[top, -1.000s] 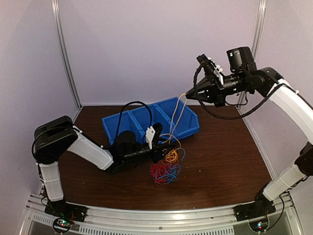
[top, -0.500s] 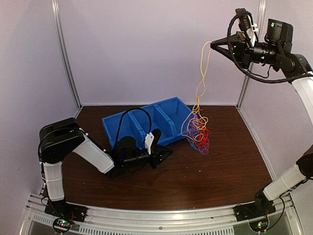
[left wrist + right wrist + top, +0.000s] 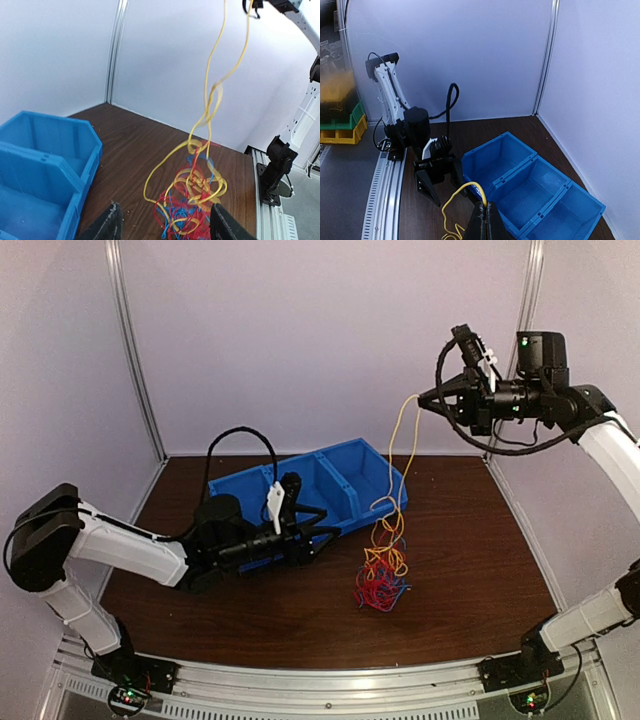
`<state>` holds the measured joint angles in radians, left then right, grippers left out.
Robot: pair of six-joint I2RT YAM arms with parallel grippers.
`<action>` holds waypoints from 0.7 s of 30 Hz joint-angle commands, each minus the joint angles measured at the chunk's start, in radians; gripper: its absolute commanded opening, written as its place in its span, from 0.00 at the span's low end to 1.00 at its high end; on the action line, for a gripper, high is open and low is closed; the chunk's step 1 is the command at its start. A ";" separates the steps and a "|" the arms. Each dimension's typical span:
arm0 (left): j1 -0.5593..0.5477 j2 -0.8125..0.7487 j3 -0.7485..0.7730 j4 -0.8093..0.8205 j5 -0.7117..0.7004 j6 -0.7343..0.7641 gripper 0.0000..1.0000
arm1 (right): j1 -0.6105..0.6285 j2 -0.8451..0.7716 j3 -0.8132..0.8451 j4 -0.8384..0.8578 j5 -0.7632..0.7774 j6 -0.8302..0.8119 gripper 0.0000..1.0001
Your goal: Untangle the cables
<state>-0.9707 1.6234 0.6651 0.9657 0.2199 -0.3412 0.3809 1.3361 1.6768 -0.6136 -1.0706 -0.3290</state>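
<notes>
The cables (image 3: 382,582) are a tangle of red, blue and yellow wires resting on the brown table right of centre. One yellow cable (image 3: 398,455) rises from the tangle to my right gripper (image 3: 421,397), which is held high and shut on a bend of it. In the right wrist view that gripper (image 3: 486,206) pinches the yellow cable (image 3: 462,189) at its tips. My left gripper (image 3: 325,538) hovers low, left of the tangle, open with nothing in it. In the left wrist view the cables (image 3: 195,200) lie just beyond the left gripper (image 3: 165,229).
A blue three-compartment bin (image 3: 300,464) stands at the back centre, close behind the left gripper, and shows as the bin (image 3: 45,165) in the left wrist view and the bin (image 3: 540,185) in the right. The table's aluminium rail (image 3: 330,680) runs along the near edge.
My right gripper came down and a little left, lowering the dangling tangle onto the table. The left arm shifted left and its jaws spread wider.
</notes>
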 commanded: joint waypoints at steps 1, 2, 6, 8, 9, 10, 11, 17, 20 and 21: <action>-0.003 -0.084 0.112 -0.241 -0.017 0.049 0.64 | -0.002 -0.040 -0.159 0.022 0.035 -0.049 0.00; -0.003 -0.095 0.134 -0.267 -0.027 0.050 0.66 | -0.001 -0.043 -0.191 0.029 0.034 -0.057 0.00; -0.003 -0.095 0.214 -0.319 -0.016 0.070 0.69 | 0.013 -0.046 -0.285 0.054 0.042 -0.065 0.00; -0.003 -0.065 0.274 -0.343 0.010 0.077 0.69 | 0.025 -0.042 -0.312 0.069 0.043 -0.057 0.00; -0.003 -0.051 0.295 -0.347 0.021 0.075 0.69 | 0.033 -0.040 -0.319 0.074 0.046 -0.055 0.00; -0.002 -0.039 0.314 -0.343 0.030 0.073 0.69 | 0.043 -0.036 -0.324 0.077 0.049 -0.055 0.00; -0.003 -0.029 0.329 -0.334 0.038 0.073 0.69 | 0.052 -0.033 -0.330 0.082 0.055 -0.055 0.00; -0.003 0.072 0.448 -0.327 0.103 0.084 0.69 | 0.098 -0.012 -0.323 0.087 0.058 -0.051 0.00; -0.003 0.116 0.475 -0.295 0.121 0.081 0.67 | 0.115 0.000 -0.290 0.073 0.049 -0.048 0.00; -0.003 0.128 0.483 -0.289 0.127 0.082 0.64 | 0.118 0.001 -0.282 0.071 0.046 -0.048 0.00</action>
<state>-0.9710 1.7061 1.1030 0.6319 0.2939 -0.2771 0.4816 1.3205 1.3518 -0.5564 -1.0203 -0.3756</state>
